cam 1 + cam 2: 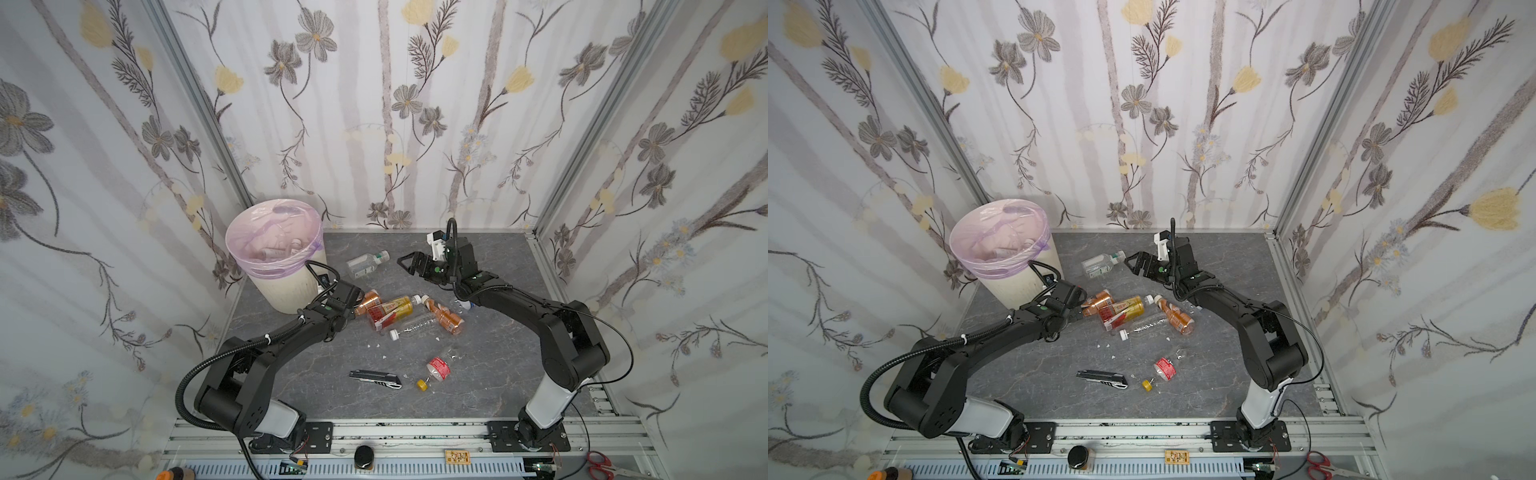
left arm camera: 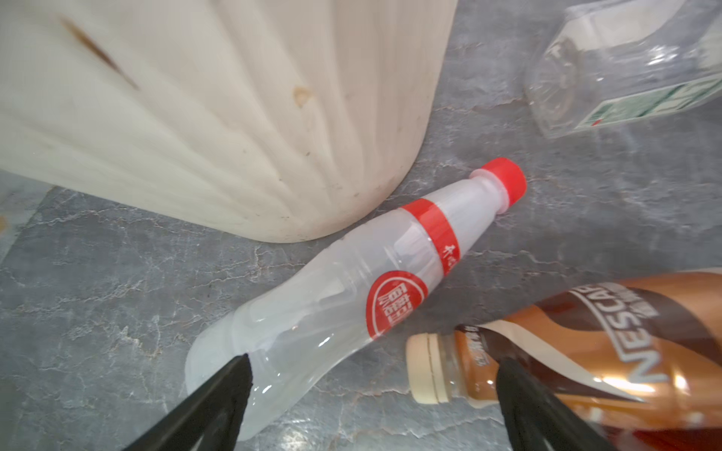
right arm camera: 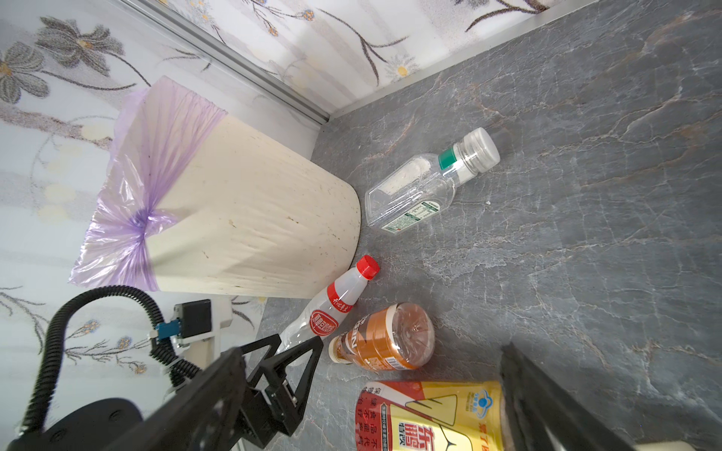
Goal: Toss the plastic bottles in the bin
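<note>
Okay, the bin (image 1: 286, 291) stood upright on the grey marble table (image 1: 498, 353), its pink-lilac liner (image 1: 266, 272) folded over the rim and a few bottles (image 1: 278, 251) lying inside. The left gripper (image 2: 375, 365) sat low by the bin's foot with its jaws wide apart. Its fingertips were on either side of the base end of a clear red-capped bottle (image 2: 351, 293), not clamped on it. That bottle lay on its side just beside the bin's base, red cap pointing along the wall; whether it touched the bin could not be told. One step farther from the bin lay the Nescafé bottle (image 2: 605, 351), amber, with its cream cap toward the left gripper. Past it from the bin was a loose pile: a yellow-and-red-labelled bottle (image 1: 390, 311), a clear white-capped bottle (image 1: 411, 326) and an orange white-capped bottle (image 1: 444, 318), all on their sides. A clear square bottle (image 1: 365, 264) with a green neck band lay near the bin, on the bin's right in both top views. The right gripper (image 1: 405, 264) hovered just beyond that bottle from the bin, jaws apart and empty, fingers pointing toward the bin. Well apart from the bin lay a red-labelled bottle (image 1: 438, 369) with a yellow cap and, near it, a grey-black utility knife (image 1: 376, 379).
</note>
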Tool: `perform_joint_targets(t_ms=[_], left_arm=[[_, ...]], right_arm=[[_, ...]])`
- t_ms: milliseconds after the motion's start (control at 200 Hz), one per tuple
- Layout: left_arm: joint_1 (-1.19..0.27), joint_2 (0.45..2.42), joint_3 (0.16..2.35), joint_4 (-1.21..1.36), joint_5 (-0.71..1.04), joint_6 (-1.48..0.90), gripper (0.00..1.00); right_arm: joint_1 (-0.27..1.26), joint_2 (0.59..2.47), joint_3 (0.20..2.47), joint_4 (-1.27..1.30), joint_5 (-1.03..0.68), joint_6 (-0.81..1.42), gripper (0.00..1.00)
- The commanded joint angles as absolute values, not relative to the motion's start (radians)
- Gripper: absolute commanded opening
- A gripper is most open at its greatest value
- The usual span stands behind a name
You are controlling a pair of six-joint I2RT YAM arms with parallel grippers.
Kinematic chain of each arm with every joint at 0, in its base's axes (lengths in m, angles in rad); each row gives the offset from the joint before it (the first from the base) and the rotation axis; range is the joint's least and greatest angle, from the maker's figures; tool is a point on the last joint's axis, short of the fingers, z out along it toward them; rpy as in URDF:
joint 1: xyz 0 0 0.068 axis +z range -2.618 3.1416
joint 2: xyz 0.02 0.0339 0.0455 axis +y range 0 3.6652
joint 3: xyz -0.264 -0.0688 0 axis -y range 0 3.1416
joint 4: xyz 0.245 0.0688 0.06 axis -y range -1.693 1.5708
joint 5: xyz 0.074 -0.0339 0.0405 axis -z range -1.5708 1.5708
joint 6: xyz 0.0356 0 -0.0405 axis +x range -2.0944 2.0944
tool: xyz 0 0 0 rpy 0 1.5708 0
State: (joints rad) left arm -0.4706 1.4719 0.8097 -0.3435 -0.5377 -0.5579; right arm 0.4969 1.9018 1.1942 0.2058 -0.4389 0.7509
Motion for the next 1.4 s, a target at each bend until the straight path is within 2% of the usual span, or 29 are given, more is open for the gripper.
perform_joint_targets(t_ms=[0,365,969,1394], left_arm=[[-0.455,1.503,0.817,-0.365,-0.589,-0.544,1.00],[-0.421,1.641,0.860,-0.399,-0.542,-0.561,1.00],[-0.431,1.698,0.918,-0.414,-0.494,-0.548,1.00],[-0.624,1.651,1.047,-0.468,-0.428,-0.613,1.00]], right_arm=[[0.490,1.878,1.177,0.261,-0.443,0.757,1.00],[0.481,1.858,1.153,0.267,-0.449,0.760,1.00],[0.463,1.842,1.126,0.281,-0.458,0.766,1.00],[0.460,1.853,1.111,0.295,-0.448,0.767,1.00]])
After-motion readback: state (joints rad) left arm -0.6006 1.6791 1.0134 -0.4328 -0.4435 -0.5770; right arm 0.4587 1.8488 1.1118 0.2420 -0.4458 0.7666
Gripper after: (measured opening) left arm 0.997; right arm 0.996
